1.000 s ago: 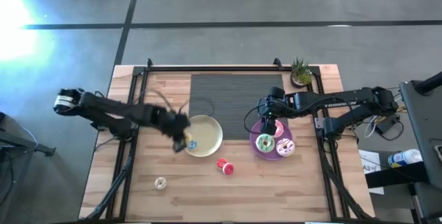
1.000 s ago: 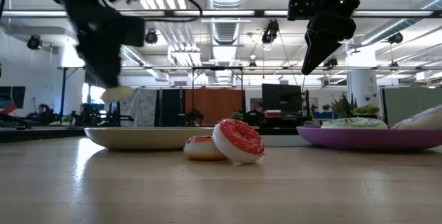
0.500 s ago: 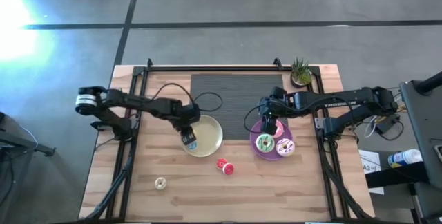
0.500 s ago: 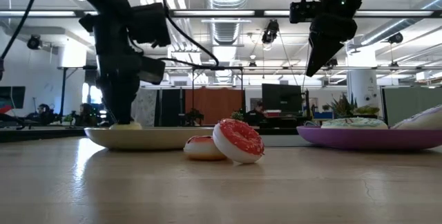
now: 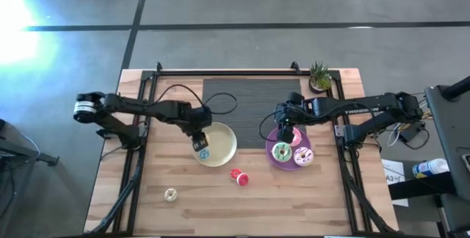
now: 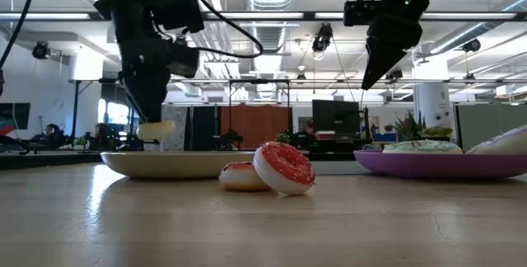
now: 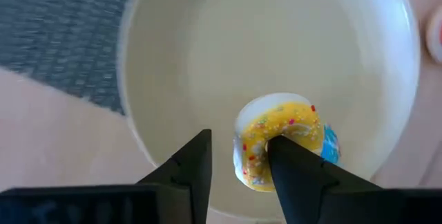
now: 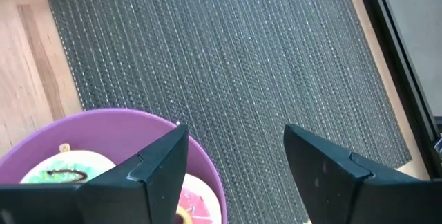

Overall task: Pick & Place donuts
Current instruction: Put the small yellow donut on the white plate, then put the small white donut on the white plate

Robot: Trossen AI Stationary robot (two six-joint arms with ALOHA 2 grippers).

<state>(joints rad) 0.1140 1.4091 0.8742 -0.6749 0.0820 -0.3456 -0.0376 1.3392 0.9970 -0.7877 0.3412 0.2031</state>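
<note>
Left fingers (image 7: 276, 165) are part open at one yellow donut (image 7: 280, 137) of eight.

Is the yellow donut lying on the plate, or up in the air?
Up in the air. In the low view the yellow donut hangs from the left gripper, above the pale-yellow plate.

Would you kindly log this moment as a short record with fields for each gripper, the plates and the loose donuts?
left gripper: over the yellow plate, part open at the yellow donut, held just above the plate
teal donut: partly hidden behind the yellow donut
right gripper: open, hovering at the purple plate's edge by the dark mat
purple plate holds: three donuts
table: red donut leaning on an orange donut; whitish donut alone near the front
</note>
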